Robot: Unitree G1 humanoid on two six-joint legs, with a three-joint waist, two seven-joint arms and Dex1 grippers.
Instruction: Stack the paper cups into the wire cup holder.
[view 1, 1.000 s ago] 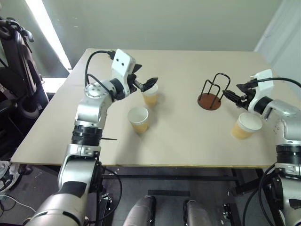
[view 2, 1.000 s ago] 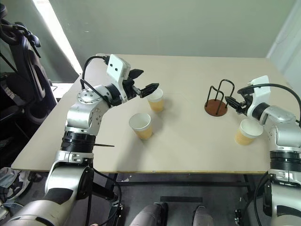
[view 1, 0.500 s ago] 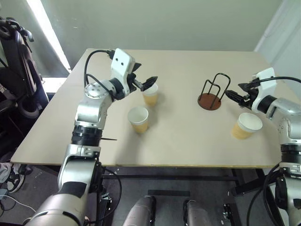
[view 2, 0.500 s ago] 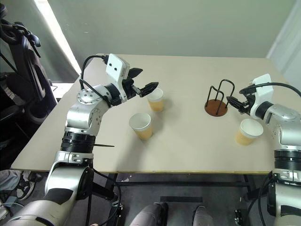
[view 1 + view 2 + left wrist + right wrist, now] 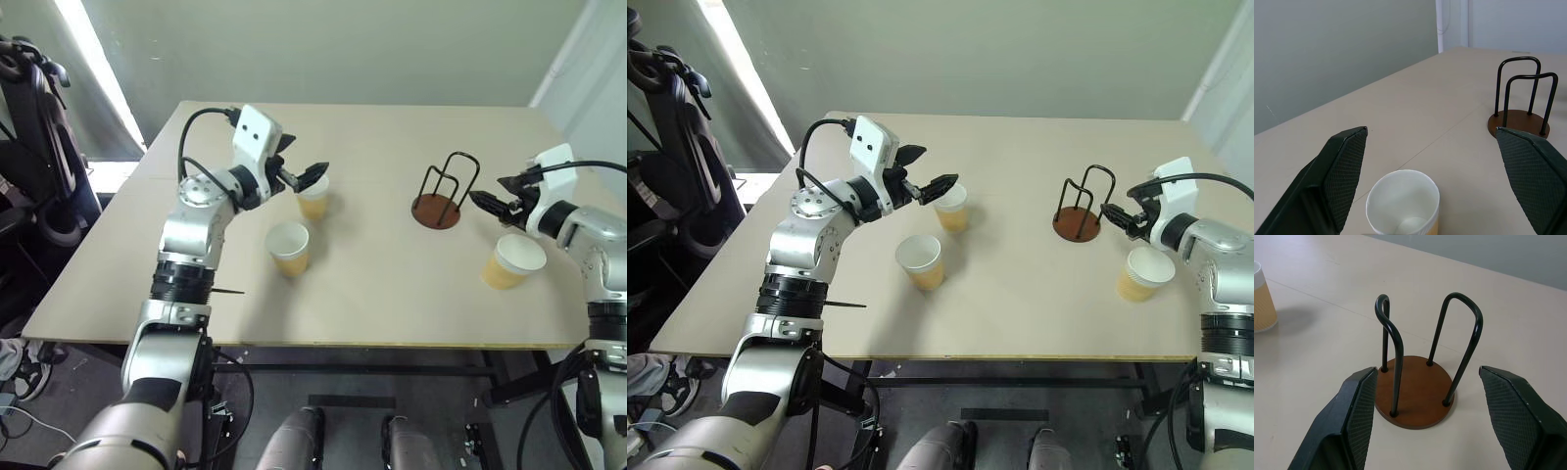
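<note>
Left tool (image 5: 315, 174): released, jaws spread wide, held level over the far cup (image 5: 313, 197); nothing grasped.
Right tool (image 5: 487, 200): released, jaws spread, aimed at the wire cup holder (image 5: 442, 190) from just beside it; no contact seen.
Wire cup holder: upright on the tabletop (image 5: 392, 284), no cup inside.
Middle cup (image 5: 288, 247): upright, near the far cup.
Third cup (image 5: 512, 260): upright, beneath the right forearm.
</note>
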